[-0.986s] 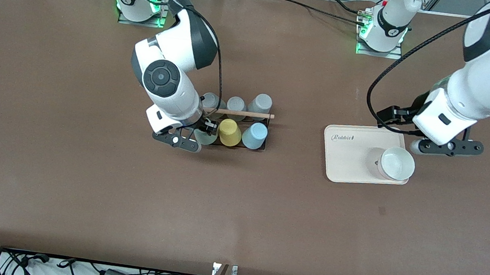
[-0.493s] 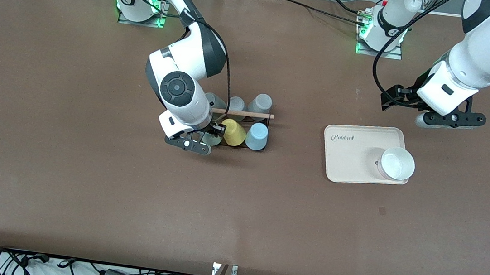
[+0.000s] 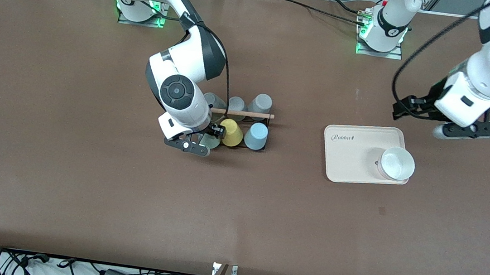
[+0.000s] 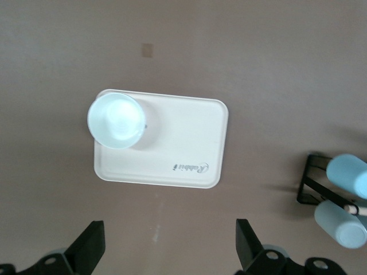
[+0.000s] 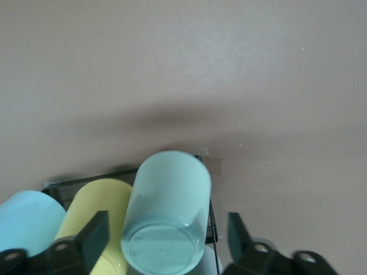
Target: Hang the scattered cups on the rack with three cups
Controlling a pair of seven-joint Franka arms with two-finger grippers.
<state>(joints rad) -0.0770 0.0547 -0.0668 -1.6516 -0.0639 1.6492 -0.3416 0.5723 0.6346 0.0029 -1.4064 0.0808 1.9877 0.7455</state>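
Observation:
The black wire rack with its wooden rod stands mid-table. On its side nearer the front camera hang the sage-green cup, a yellow cup and the light blue cup. My right gripper is at the green cup. In the right wrist view the cup lies between the open fingers with a gap on each side of it. My left gripper is open and empty in the air over bare table beside the cream tray.
Three grey cups hang on the rack's side farther from the front camera. A white bowl sits on the tray. The left wrist view shows the tray, the bowl and the rack's end with the light blue cup.
My left arm shifted slightly toward its own end of the table. My right gripper sank slightly and opened wider at the green cup.

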